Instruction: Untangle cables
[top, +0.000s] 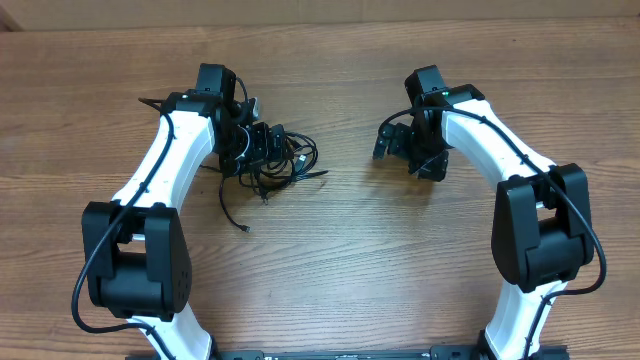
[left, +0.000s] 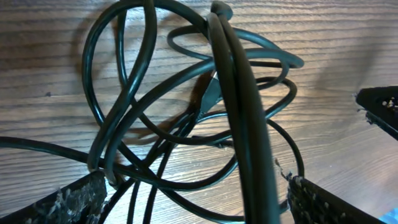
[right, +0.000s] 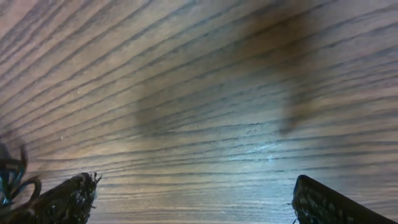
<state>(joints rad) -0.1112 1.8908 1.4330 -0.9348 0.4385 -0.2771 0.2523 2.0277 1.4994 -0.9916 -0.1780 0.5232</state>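
Left gripper (left: 199, 202) over the cables (left: 236, 124); right gripper (right: 196, 202) off to the side

The tangle lies directly under the left gripper (top: 262, 145), so that arm is much the nearer. Its jaws stand wide, with loops between the fingertips (left: 68, 199). One doubled strand runs straight away from the wrist between them. Nothing is pinched, and I cannot tell whether the left finger touches a loop. The clump (top: 285, 165) has no clear long axis, and one loose end trails back toward the base. The right gripper (top: 393, 140) is well apart on the tangle's right, jaws wide and empty over bare table (right: 199, 93), with cables (right: 12, 177) just showing at its left edge.
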